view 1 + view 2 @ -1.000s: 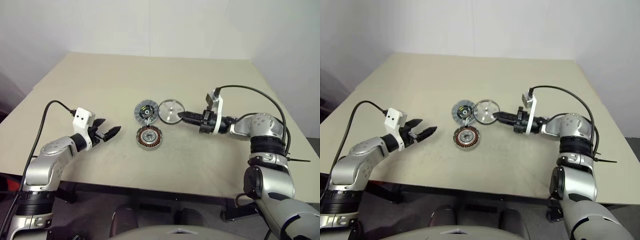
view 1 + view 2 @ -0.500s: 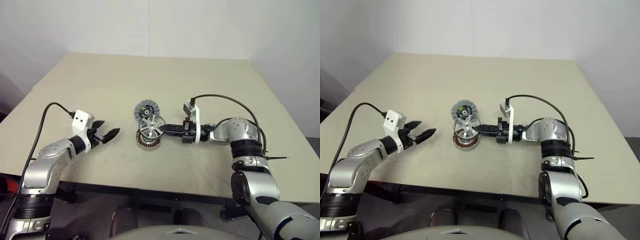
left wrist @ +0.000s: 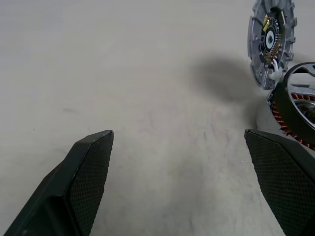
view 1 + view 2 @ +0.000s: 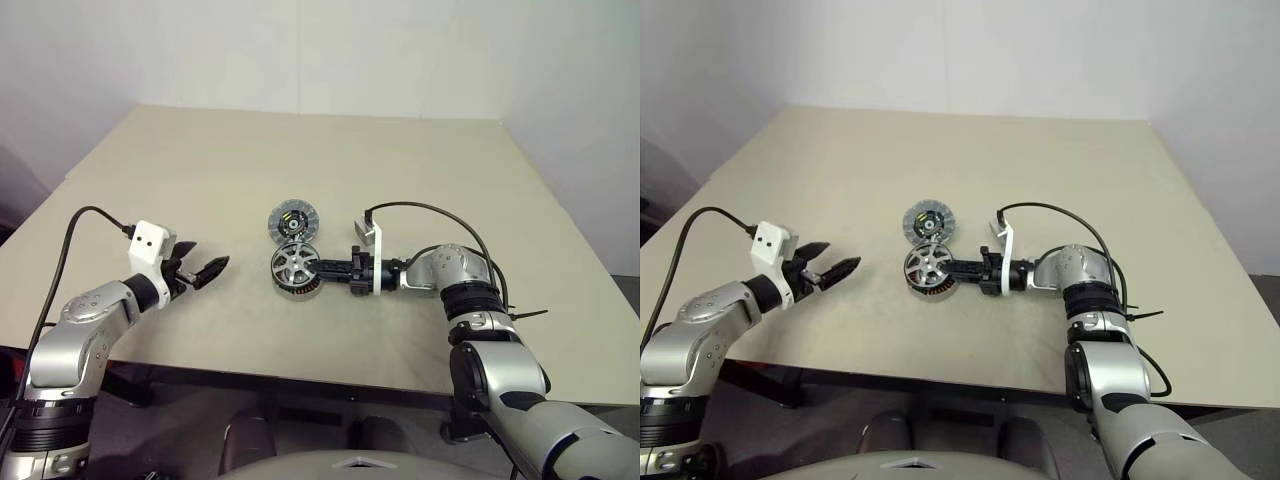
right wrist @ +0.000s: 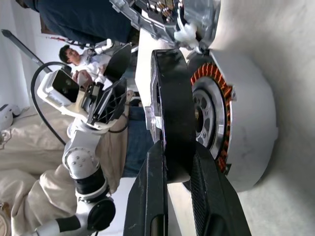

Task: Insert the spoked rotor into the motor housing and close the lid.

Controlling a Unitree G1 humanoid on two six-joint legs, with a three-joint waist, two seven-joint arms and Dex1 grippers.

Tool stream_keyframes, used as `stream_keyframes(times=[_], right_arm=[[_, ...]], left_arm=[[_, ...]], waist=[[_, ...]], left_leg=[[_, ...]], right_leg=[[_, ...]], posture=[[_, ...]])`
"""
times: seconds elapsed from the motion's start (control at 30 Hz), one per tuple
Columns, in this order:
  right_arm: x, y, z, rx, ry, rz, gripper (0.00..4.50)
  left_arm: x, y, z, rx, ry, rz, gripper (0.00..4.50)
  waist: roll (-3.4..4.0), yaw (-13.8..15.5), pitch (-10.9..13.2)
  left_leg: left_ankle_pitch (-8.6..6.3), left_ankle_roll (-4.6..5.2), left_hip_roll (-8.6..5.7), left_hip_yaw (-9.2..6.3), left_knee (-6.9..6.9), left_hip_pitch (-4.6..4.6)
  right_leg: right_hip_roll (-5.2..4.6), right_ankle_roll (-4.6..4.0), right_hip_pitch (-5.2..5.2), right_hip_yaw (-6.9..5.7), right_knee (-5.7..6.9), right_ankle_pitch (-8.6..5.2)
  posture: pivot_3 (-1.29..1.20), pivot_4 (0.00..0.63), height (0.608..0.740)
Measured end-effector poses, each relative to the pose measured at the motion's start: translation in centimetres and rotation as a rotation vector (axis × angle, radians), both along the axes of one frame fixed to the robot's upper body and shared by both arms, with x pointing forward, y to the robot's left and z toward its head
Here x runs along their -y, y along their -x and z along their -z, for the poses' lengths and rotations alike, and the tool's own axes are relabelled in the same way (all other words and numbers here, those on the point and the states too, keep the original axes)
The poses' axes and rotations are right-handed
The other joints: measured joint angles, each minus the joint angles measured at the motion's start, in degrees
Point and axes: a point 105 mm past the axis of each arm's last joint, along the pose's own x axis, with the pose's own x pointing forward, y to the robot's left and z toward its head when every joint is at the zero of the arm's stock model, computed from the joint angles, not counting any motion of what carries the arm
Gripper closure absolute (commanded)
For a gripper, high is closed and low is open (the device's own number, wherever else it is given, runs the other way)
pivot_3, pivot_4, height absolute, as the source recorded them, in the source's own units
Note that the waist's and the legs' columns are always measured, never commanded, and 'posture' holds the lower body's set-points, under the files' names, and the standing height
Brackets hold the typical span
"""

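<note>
Swung leftward since a second ago, the right end effector (image 4: pixel 322 266) now holds the rotor (image 4: pixel 296 264) by its rim, pinched edge-on just above the housing (image 5: pixel 246 123). At far left the left end effector (image 4: pixel 198 270) hangs wide open and empty over the worktop (image 4: pixel 400 170). Rigid, thin and probably slick, the rotor suits this rim grip; the lid (image 4: pixel 293 220) lies just beyond, close enough to snag.

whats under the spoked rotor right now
The motor housing sits directly beneath the spoked rotor, which the right gripper holds by its rim. Copper windings show in the gap between them; so does the housing's metal centre plate with its holes.
</note>
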Motion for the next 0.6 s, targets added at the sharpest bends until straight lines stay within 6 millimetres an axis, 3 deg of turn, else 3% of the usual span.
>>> stream_keyframes(times=[0.6], right_arm=[[0.42,0.82,0.19,0.010,0.003,-0.003,4.19]], left_arm=[[0.00,-0.32,-0.31,0.011,-0.001,-0.003,0.00]], waist=[[-0.02,0.0,0.0]], left_leg=[[0.00,0.00,0.00,0.00,0.00,0.00]], right_leg=[[0.01,0.00,0.00,0.00,-0.01,0.00]], posture=[[0.00,0.000,0.740]])
